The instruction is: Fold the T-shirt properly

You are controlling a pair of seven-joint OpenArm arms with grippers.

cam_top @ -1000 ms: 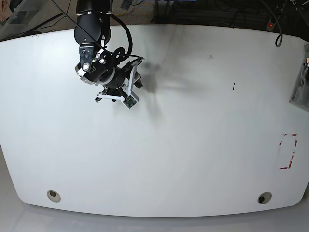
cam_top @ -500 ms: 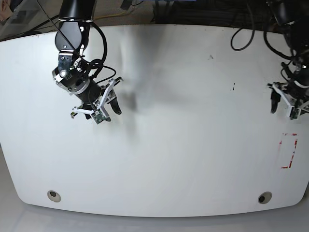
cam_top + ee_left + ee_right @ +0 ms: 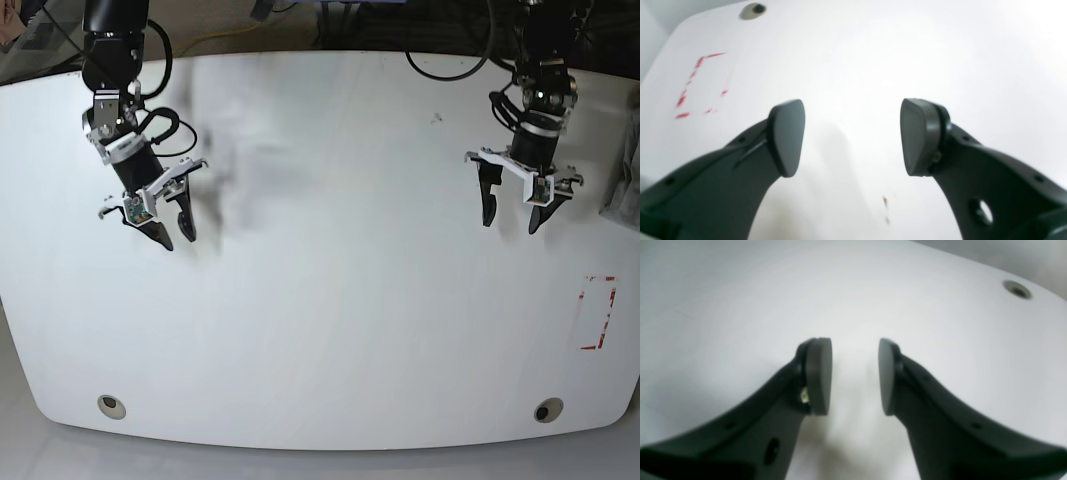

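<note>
T-shirt (image 3: 628,170) shows only as a grey sliver at the right border of the base view, at the table's edge and well apart from both grippers; its lie cannot be made out.

The left gripper (image 3: 510,222) (image 3: 853,136) hangs with its jaws spread wide and empty, the dark pads (image 3: 786,136) facing each other over bare tabletop. Under it, in the left wrist view, lies a small brownish speck (image 3: 885,200). Off to one side is a broken rectangle of red tape (image 3: 700,85) (image 3: 598,312), and past that a round grommet hole (image 3: 753,10) (image 3: 547,409).

The right gripper (image 3: 177,238) (image 3: 855,376) is parted too – more narrowly – and grasps nothing; its fingertips point down at the white table (image 3: 330,330), casting a soft shadow beside it. A second grommet hole (image 3: 1017,290) (image 3: 111,405) sits near the table's front edge.
</note>
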